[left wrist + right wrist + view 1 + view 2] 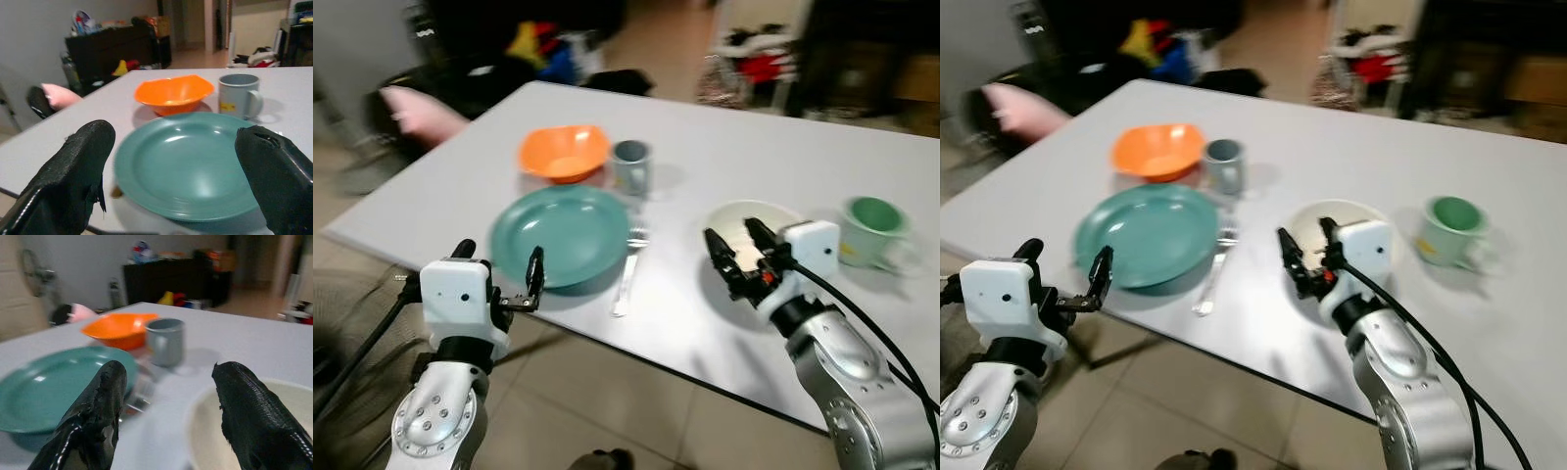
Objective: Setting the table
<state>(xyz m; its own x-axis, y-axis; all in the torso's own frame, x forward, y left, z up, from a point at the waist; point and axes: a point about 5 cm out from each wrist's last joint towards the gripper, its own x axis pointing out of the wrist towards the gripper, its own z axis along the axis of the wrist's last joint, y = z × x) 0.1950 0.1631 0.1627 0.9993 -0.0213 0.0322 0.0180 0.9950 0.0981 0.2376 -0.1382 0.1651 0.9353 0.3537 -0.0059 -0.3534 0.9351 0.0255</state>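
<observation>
We stand at the near edge of a white table (pixel 724 157) partly laid for a meal, both arms raised in front of us. Our left gripper (pixel 499 269) hovers at the table's near edge, just in front of a teal plate (pixel 560 235), its two black fingers spread wide and holding nothing; in the left wrist view the plate (pixel 188 166) sits squarely between the fingers (pixel 73 166). Our right gripper (pixel 736 250) hangs over the near side of a cream bowl (pixel 744 220), its fingers likewise parted and empty, with that bowl's rim (pixel 230 431) showing under one finger in the right wrist view.

Behind the teal plate sits an orange bowl (pixel 564 152), and just beside the bowl, to its right, stands a grey mug (pixel 631 166) with its handle turned right. A fork (pixel 628 274) lies on the table along the teal plate's right edge, its tines pointing away from us, between the plate and the cream bowl. To the right of the cream bowl stands a green mug (pixel 871 230), well apart from the grey one.

Beyond the table's far left corner lies something pink (pixel 423 116), too blurred to make out. Dark furniture with bright clutter (pixel 543 44) lines the room behind the table, above a tiled floor (pixel 607 411).
</observation>
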